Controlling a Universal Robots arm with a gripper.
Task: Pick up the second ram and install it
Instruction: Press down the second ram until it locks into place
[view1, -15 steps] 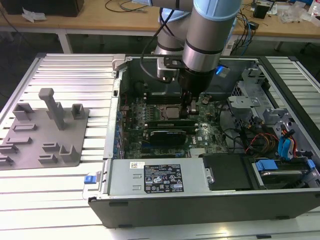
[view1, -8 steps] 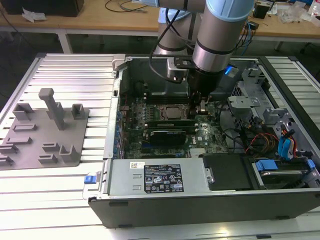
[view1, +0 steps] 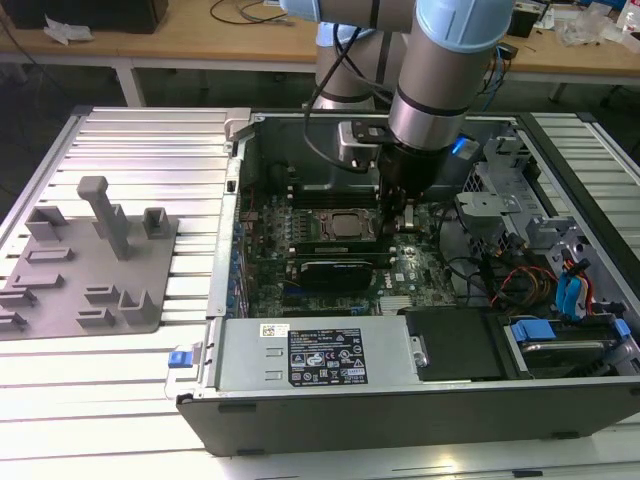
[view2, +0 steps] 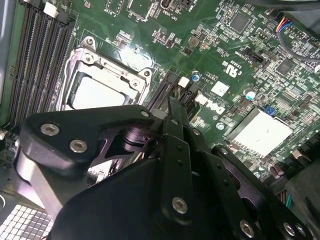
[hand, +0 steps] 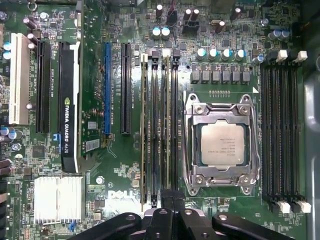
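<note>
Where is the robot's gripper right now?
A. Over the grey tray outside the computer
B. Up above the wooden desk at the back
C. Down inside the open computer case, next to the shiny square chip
C: in the exterior view the gripper reaches down into the open computer case, right beside the processor on the motherboard.

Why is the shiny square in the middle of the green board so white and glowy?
In the second wrist view, light bounces off the metal processor, washing it out white; the gripper in front looks dark. In the first wrist view the processor is evenly lit. In the exterior view, the white table glares.
</note>
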